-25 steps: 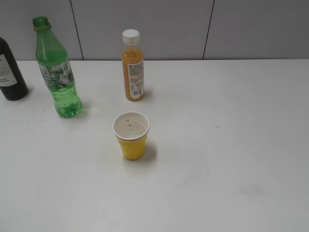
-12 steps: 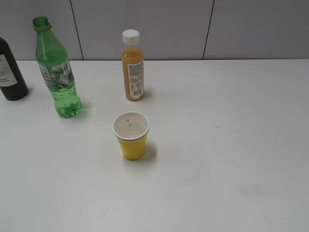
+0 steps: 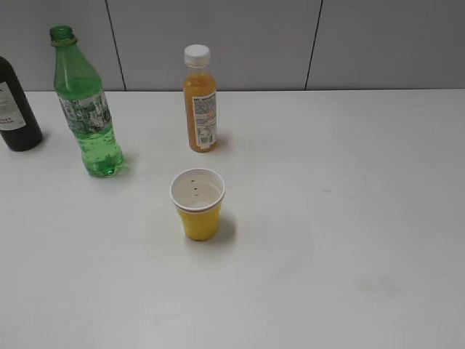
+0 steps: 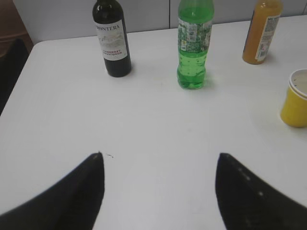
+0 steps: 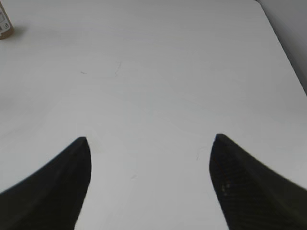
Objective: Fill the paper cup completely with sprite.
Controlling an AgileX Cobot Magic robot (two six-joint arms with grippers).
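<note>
A small yellow paper cup [image 3: 197, 203] with a white rim stands upright mid-table; its white inside shows a few dark specks. It also shows at the right edge of the left wrist view as the paper cup [image 4: 295, 98]. The sprite is clear liquid in a tall uncapped green bottle [image 3: 86, 105], standing back left of the cup; the same green bottle [image 4: 194, 45] appears ahead of my left gripper [image 4: 159, 155]. That gripper is open over bare table, well short of the bottle. My right gripper [image 5: 149, 139] is open too, with nothing between its fingers. Neither arm appears in the exterior view.
An orange juice bottle [image 3: 199, 100] with a white cap stands behind the cup. A dark bottle [image 3: 14, 109] with a white label stands at the far left. The white table [image 3: 349, 218] ends at a grey wall; its right edge [image 5: 283, 52] shows in the right wrist view.
</note>
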